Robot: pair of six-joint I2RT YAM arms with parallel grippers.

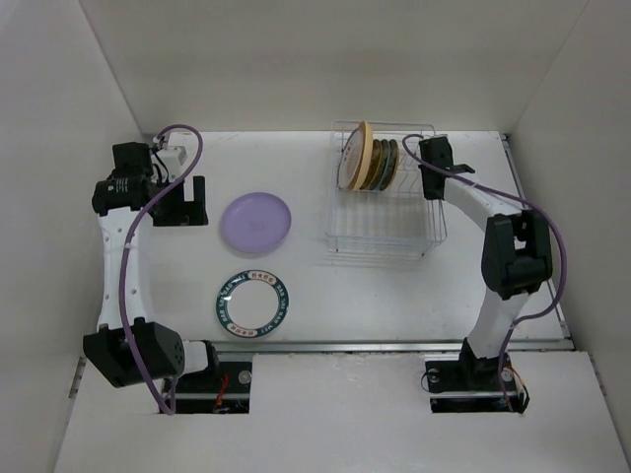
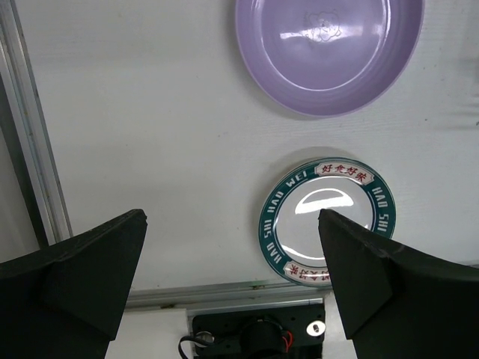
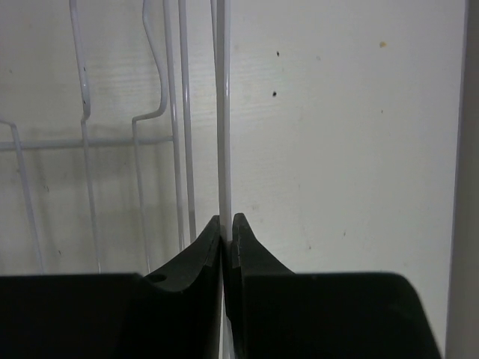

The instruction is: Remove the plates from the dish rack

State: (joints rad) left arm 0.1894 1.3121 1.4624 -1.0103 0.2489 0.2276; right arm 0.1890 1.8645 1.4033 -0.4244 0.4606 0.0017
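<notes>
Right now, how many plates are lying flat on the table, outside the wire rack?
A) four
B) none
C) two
C: the lavender plate and the teal-rimmed plate lie flat on the table, while the other plates stand on edge in the dish rack.
</notes>
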